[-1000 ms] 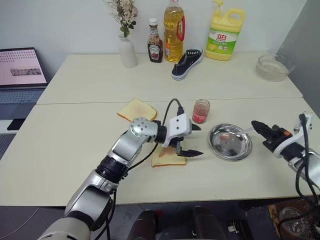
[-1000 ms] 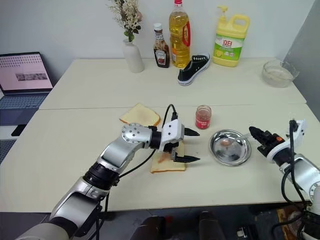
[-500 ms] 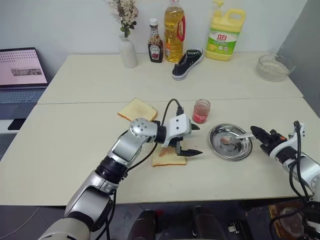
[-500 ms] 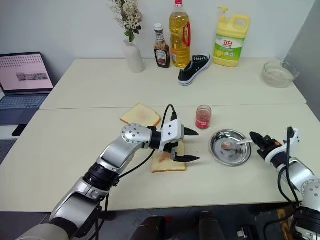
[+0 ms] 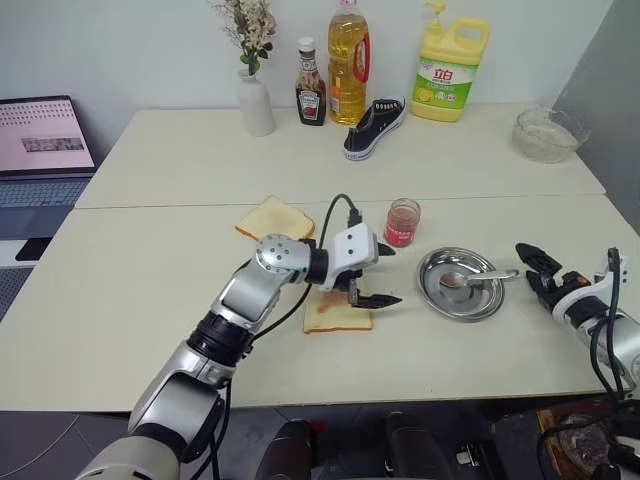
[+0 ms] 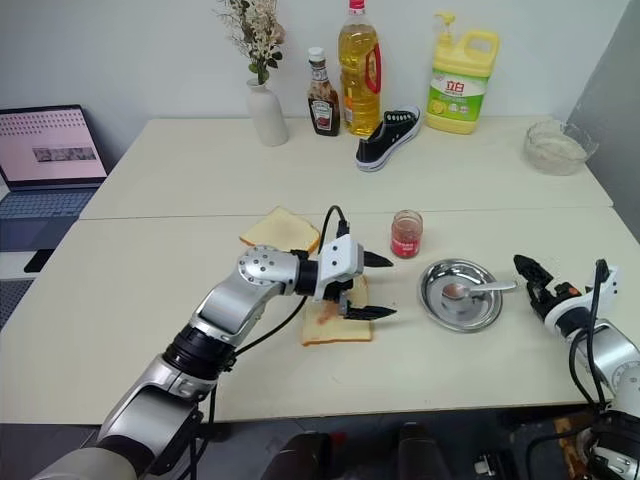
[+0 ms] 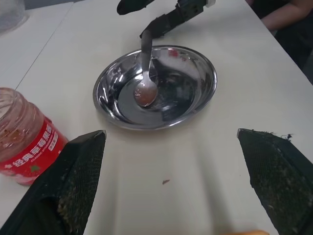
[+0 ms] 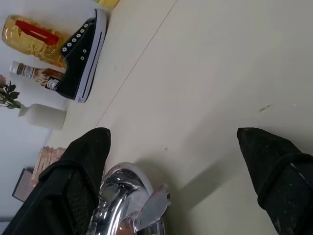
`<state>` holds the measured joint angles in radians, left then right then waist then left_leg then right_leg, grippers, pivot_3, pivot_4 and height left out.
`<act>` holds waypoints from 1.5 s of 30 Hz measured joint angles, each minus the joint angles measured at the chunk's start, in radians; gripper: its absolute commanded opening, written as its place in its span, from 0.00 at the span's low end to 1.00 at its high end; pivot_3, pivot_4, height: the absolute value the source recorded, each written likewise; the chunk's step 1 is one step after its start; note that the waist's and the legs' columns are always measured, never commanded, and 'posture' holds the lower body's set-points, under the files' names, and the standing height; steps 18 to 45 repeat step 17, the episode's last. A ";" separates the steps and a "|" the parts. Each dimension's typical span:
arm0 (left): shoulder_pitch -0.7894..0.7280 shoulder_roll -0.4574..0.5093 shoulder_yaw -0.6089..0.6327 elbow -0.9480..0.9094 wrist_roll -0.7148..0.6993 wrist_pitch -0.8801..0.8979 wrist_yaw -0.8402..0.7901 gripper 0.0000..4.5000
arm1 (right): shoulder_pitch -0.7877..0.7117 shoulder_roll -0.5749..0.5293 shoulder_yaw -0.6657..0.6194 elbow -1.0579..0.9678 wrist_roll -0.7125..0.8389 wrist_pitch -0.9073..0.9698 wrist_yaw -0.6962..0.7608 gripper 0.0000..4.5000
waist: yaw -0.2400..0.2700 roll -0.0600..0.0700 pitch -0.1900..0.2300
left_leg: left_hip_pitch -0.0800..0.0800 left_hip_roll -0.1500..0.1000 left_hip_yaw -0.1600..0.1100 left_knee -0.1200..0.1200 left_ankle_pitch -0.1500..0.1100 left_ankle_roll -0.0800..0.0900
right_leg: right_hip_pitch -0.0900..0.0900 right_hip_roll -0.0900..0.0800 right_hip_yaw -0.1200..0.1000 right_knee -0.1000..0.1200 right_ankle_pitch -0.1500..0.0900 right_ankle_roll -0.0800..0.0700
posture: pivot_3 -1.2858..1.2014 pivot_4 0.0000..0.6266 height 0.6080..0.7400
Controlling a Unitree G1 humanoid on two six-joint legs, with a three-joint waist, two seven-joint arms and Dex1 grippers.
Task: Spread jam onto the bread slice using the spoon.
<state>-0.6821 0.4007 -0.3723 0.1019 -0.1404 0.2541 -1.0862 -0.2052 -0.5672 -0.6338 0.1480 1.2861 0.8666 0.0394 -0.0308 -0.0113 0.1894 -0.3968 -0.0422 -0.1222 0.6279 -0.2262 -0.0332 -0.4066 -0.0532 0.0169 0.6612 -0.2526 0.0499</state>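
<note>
Left eye view: my right jaws (image 5: 532, 262) are apart beside the spoon (image 5: 478, 278) in the dish (image 5: 436, 296); my left jaws (image 5: 378, 274) gape over the jam-smeared bread slice (image 5: 336, 314). Looks nearly done.

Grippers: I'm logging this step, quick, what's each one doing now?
Left gripper: open, holding nothing, over the bread slice.
Right gripper: open, holding nothing; the spoon lies in the steel dish.

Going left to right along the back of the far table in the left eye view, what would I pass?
Laptop → white vase of flowers → ketchup bottle → oil bottle → black sneaker → yellow detergent jug → glass bowl.
</note>
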 measured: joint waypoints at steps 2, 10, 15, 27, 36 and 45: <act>0.013 0.044 0.017 -0.009 -0.009 0.004 -0.021 1.00 | 0.013 -0.057 -0.001 -0.034 -0.030 0.011 0.003 0.99 | 0.000 0.000 0.000 | 0.000 0.000 0.000 0.000 0.000 0.000 | 0.000 0.000 0.000 0.000 0.000 0.000 | 0.52 0.24 1.00; 0.046 0.373 0.270 -0.008 -0.125 0.133 -0.127 1.00 | 0.068 -0.505 0.239 -0.469 -0.263 0.059 0.333 0.99 | -0.017 0.002 0.001 | 0.001 0.002 -0.001 0.000 0.000 0.000 | -0.001 0.003 -0.002 0.001 -0.001 0.000 | 0.52 0.24 1.00; 0.115 0.499 0.370 0.007 -0.158 0.174 -0.159 1.00 | 0.062 -0.602 0.365 -0.608 -0.359 0.021 0.545 0.99 | -0.009 0.000 0.001 | -0.001 0.003 -0.002 0.000 0.000 0.000 | 0.000 -0.001 -0.002 -0.002 -0.001 0.001 | 0.52 0.24 1.00; 0.141 0.524 0.381 0.007 -0.161 0.178 -0.170 1.00 | 0.062 -0.618 0.415 -0.629 -0.402 0.004 0.612 0.99 | -0.002 0.000 0.002 | -0.002 0.002 -0.001 0.000 0.000 0.000 | 0.000 -0.002 -0.002 -0.004 0.000 0.002 | 0.52 0.24 1.00; 0.141 0.524 0.381 0.007 -0.161 0.178 -0.170 1.00 | 0.062 -0.618 0.415 -0.629 -0.402 0.004 0.612 0.99 | -0.002 0.000 0.002 | -0.002 0.002 -0.001 0.000 0.000 0.000 | 0.000 -0.002 -0.002 -0.004 0.000 0.002 | 0.52 0.24 1.00; 0.141 0.524 0.381 0.007 -0.161 0.178 -0.170 1.00 | 0.062 -0.618 0.415 -0.629 -0.402 0.004 0.612 0.99 | -0.002 0.000 0.002 | -0.002 0.002 -0.001 0.000 0.000 0.000 | 0.000 -0.002 -0.002 -0.004 0.000 0.002 | 0.52 0.24 1.00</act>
